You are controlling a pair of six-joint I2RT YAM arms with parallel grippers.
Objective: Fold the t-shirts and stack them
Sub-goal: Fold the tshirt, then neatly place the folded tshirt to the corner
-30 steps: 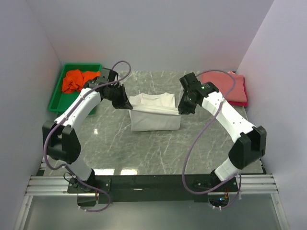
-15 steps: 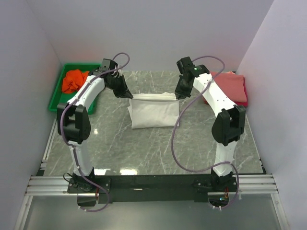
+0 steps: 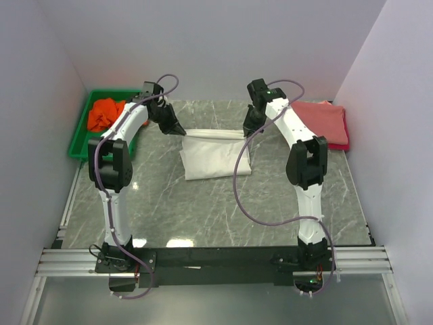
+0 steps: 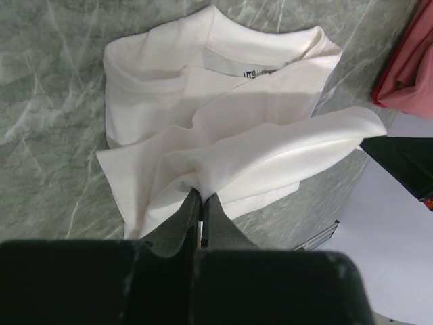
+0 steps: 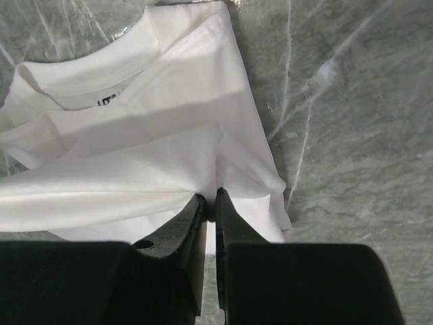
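While both arms stretch far out over the table (image 3: 203, 210), the left gripper (image 4: 201, 196) is clamped hard on a bunched fold of the white shirt (image 4: 223, 101), with cloth squeezed between its closed tips. The right gripper (image 5: 211, 200) is doing the same. Its fingers are pressed together on the opposite edge, and the fabric fans out in creases from the pinch.

Between the two hands a band of white cloth is up off the marble. In the top view it's pulled into a straight, taut line from one gripper to the other. The rest of the shirt lies flat on the table under that raised band. Both wrist views show the collar and its label just beyond the fingertips.

Well out to the left gripper's outer side, an orange shirt (image 3: 105, 114) sits crumpled in the green tray (image 3: 80, 139), nowhere near the action. On the right gripper's outer side, also well apart, a pink shirt (image 3: 318, 118) lies folded flat. A red one (image 3: 344, 143) peeks out from beneath its edge.
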